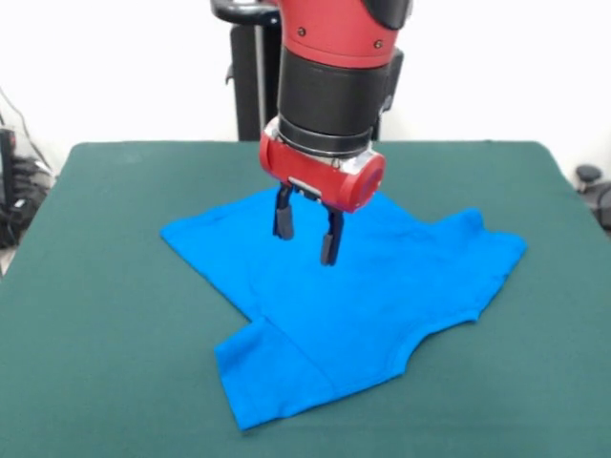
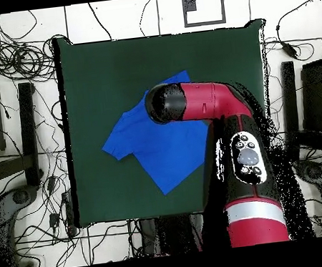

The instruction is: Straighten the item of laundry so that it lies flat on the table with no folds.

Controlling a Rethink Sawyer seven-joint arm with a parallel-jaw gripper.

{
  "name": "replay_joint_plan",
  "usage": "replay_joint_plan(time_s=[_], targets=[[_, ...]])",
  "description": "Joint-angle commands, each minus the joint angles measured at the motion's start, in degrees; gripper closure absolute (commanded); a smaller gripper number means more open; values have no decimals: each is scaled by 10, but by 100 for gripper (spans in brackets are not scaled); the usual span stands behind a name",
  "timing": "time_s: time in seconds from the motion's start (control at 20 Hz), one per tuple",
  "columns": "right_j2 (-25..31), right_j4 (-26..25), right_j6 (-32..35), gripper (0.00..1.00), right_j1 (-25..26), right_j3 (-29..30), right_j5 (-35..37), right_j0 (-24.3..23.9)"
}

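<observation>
The item of laundry [image 1: 353, 305], a bright blue short-sleeved T-shirt, lies spread on the dark green table [image 1: 115, 315]. One sleeve is spread out near the front [image 1: 263, 377], and a crease runs beside it. My gripper [image 1: 307, 239] hangs just above the shirt's upper middle, open, with nothing between its two black fingers. In the overhead view the shirt [image 2: 151, 151] lies at the table's [image 2: 99, 74] middle, and the arm's red wrist [image 2: 189, 101] covers its upper right part and hides the fingers.
Cables and black equipment stands [image 2: 28, 133] surround the table on the floor. My arm's body [image 2: 244, 173] reaches over the table's right side in the overhead view.
</observation>
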Motion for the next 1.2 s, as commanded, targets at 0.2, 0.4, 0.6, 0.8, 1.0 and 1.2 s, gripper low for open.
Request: replay_joint_plan(time_s=[0.2, 0.4, 0.6, 0.8, 1.0, 1.2], targets=[[95, -39, -166, 0, -40, 61, 43, -61], [107, -52, -160, 0, -41, 56, 56, -66], [112, -63, -144, 0, -51, 70, 50, -67], [112, -67, -120, 0, -63, 99, 34, -65], [114, -70, -99, 0, -72, 126, 12, -65], [119, -65, -76, 0, -79, 154, -11, -64]])
